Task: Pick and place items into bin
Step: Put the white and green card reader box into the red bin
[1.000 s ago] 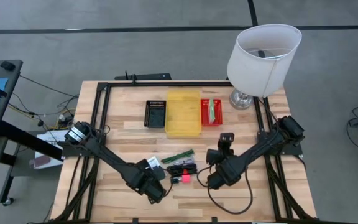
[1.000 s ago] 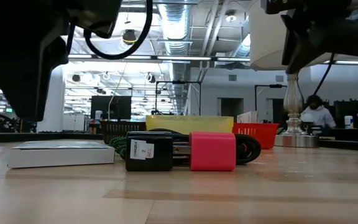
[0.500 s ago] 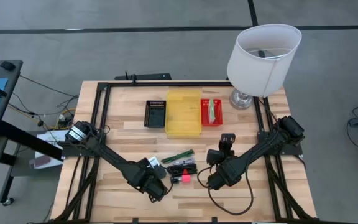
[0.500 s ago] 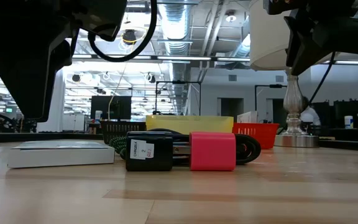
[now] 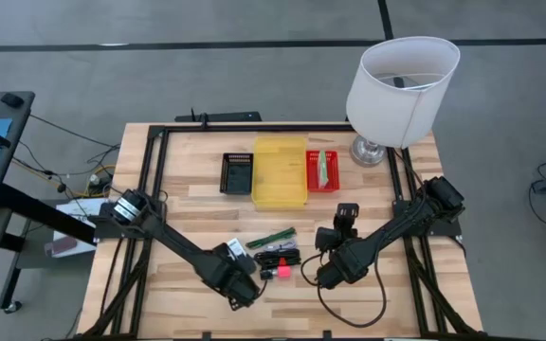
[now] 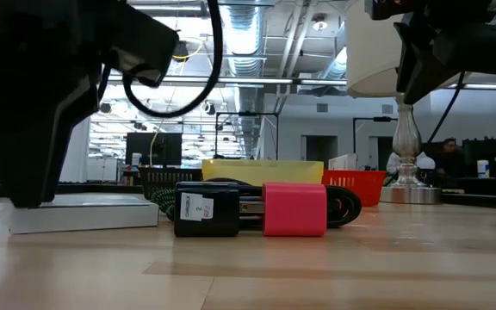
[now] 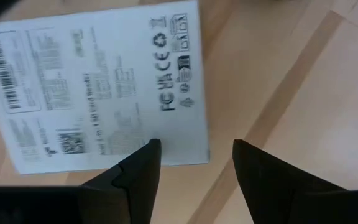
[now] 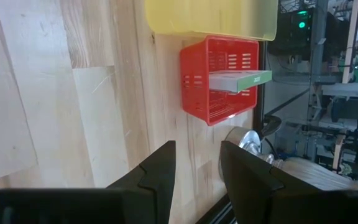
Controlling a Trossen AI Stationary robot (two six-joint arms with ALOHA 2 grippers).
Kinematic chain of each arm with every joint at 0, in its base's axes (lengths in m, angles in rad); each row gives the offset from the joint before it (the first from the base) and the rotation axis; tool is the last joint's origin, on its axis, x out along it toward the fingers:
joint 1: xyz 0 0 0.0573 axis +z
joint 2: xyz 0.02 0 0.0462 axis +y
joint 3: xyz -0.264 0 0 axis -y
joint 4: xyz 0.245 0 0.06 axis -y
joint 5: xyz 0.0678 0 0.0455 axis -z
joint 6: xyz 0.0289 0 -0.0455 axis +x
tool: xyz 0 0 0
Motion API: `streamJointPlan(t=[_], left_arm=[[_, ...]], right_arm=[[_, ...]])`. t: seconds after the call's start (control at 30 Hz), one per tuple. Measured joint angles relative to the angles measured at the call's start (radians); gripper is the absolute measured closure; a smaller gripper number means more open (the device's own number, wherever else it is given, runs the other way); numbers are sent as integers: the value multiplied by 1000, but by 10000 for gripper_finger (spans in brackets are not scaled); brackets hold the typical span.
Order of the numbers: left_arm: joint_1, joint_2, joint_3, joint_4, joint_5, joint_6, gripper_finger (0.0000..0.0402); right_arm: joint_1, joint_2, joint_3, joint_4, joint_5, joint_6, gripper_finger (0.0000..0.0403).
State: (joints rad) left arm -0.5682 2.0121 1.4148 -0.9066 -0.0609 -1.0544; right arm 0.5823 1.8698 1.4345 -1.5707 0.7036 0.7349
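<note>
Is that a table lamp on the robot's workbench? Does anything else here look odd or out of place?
Yes, a lamp with a white shade stands at the table's far right corner, an odd neighbour for sorting bins. Also, the green-striped packet sits tilted in the red basket, poking over its rim. Nothing looks spilled or broken.

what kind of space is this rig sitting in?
Probably a robotics lab or industrial workshop. The low view shows exposed ceiling ducting and strip lights above desks with dark monitors. The butcher-block wooden table stands on a bare grey concrete floor, with a white-shaded table lamp on it.
</note>
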Motion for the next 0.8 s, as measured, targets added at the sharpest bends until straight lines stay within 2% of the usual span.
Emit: streamJointPlan(t=[0.33,0.8], left_arm=[[0,99,129,-113,21,37,210],[4,102,121,-168,-50,27,210]], right_arm=[[0,0,0,0,0,0,282],[0,0,0,1,1,0,282]])
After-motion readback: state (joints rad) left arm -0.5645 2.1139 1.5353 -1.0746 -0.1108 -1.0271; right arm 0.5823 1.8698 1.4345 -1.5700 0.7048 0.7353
